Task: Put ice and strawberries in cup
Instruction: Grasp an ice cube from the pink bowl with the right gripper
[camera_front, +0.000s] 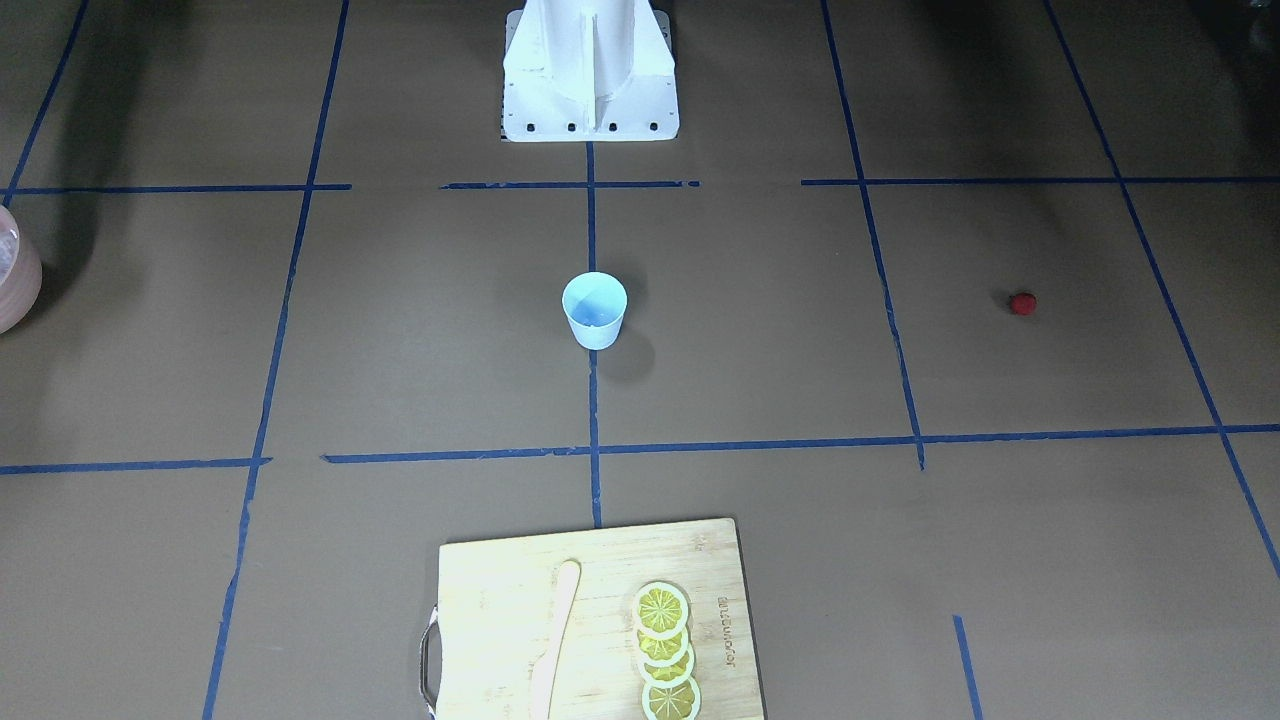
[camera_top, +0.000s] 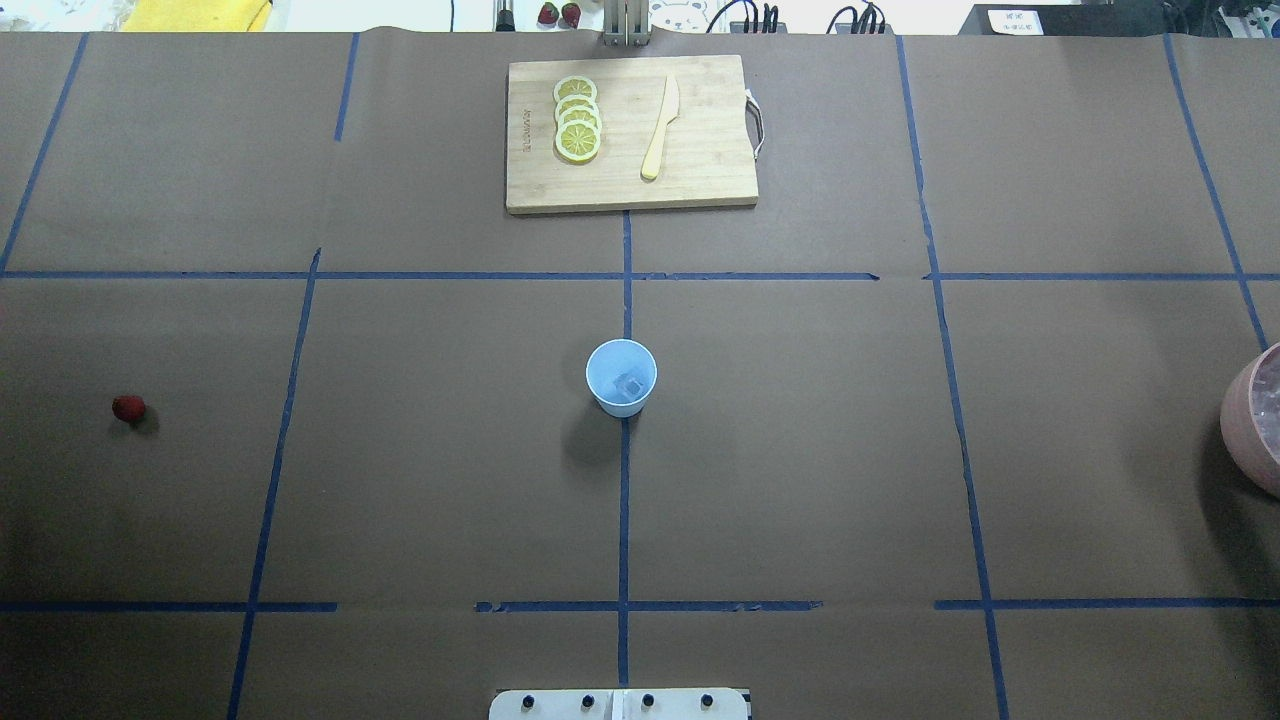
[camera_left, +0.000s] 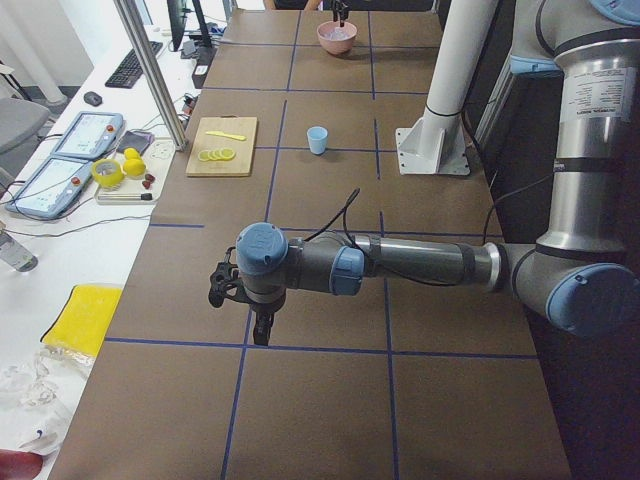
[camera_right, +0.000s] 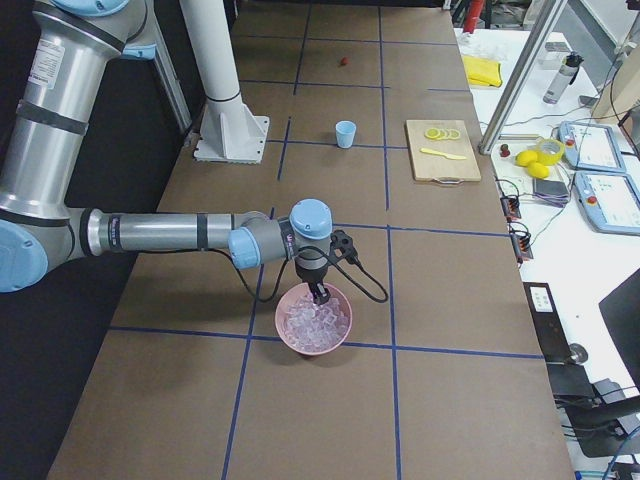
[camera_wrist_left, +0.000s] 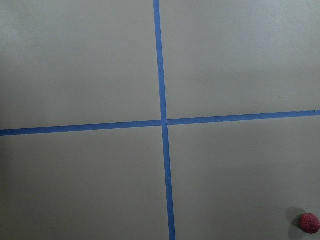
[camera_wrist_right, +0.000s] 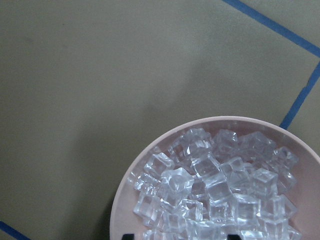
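Left gripper (camera_left: 262, 338) above table (camera_left: 320, 400), cup (camera_left: 317, 140) apparently upright beyond

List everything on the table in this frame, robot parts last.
cup: one, pale blue, upright at table centre.
strawberry: one, red, bare table on the robot's left.
bowl: one, pink, robot's right end.
ice: many clear cubes, piled in the bowl.
cutting board: one, light wood, far edge opposite the robot.
lemon slices: four, yellow, overlapping row on the board.
knife: one, pale wood, beside the slices.
left gripper: pointing down over bare table; open or shut unclear.
right gripper: pointing down over the ice; open or shut unclear.
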